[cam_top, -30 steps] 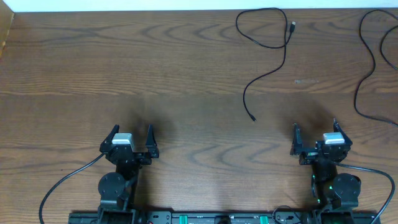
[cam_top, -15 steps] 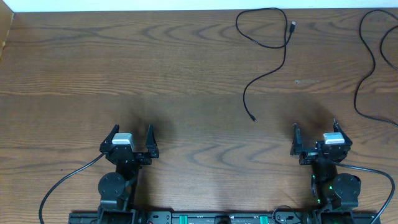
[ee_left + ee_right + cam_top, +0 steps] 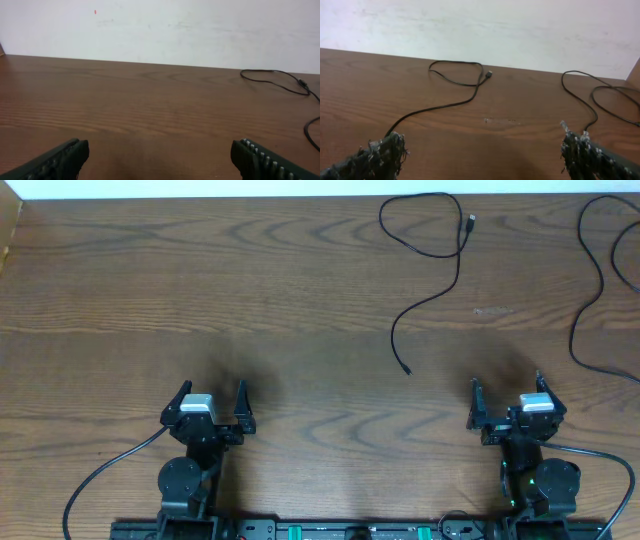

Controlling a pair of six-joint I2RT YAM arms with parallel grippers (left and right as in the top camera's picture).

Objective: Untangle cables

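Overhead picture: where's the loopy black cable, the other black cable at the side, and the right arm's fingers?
Thin black looped cable [image 3: 406,369], overhead view, its loose lower end.
Second thin black cable [image 3: 573,342], overhead view, its lower bend.
Right gripper [image 3: 507,390], overhead view, between its open fingers.

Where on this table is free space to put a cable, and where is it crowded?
Free: the table's whole left half, beyond the left gripper, and the strip between it and the right gripper. Crowded: the far right, where the looped cable and the edge cable lie.
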